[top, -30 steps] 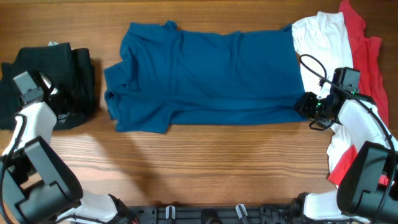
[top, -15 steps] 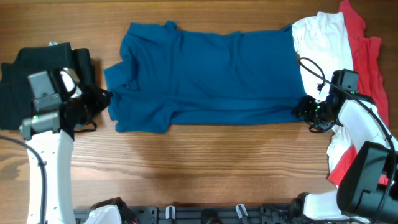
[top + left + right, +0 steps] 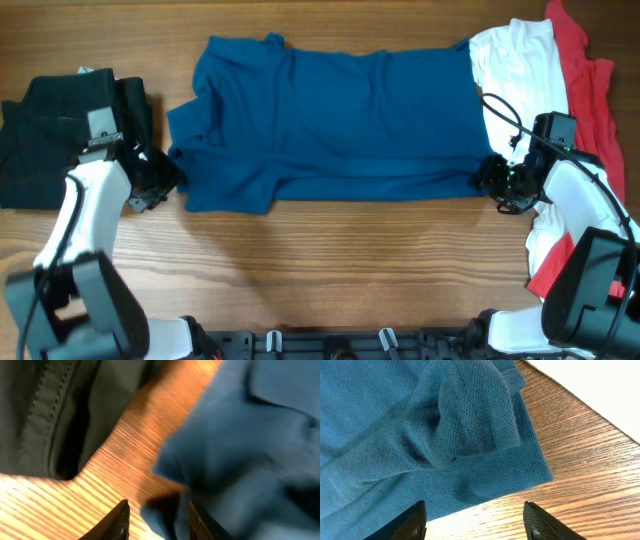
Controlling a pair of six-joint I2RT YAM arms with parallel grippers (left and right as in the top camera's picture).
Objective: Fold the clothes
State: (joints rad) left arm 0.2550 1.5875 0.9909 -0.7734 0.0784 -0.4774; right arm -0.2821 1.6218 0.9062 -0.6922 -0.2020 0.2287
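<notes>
Gaping right fingers [image 3: 412, 522] near blue shirt [image 3: 420, 435] corner; overhead shows them.

Robotics lab bench: a left arm [image 3: 85, 215] and a right arm [image 3: 578, 200] fixed to a black rail [image 3: 330, 345] along a wood-grain table [image 3: 350, 260], cable [image 3: 500, 105] exposed
</notes>
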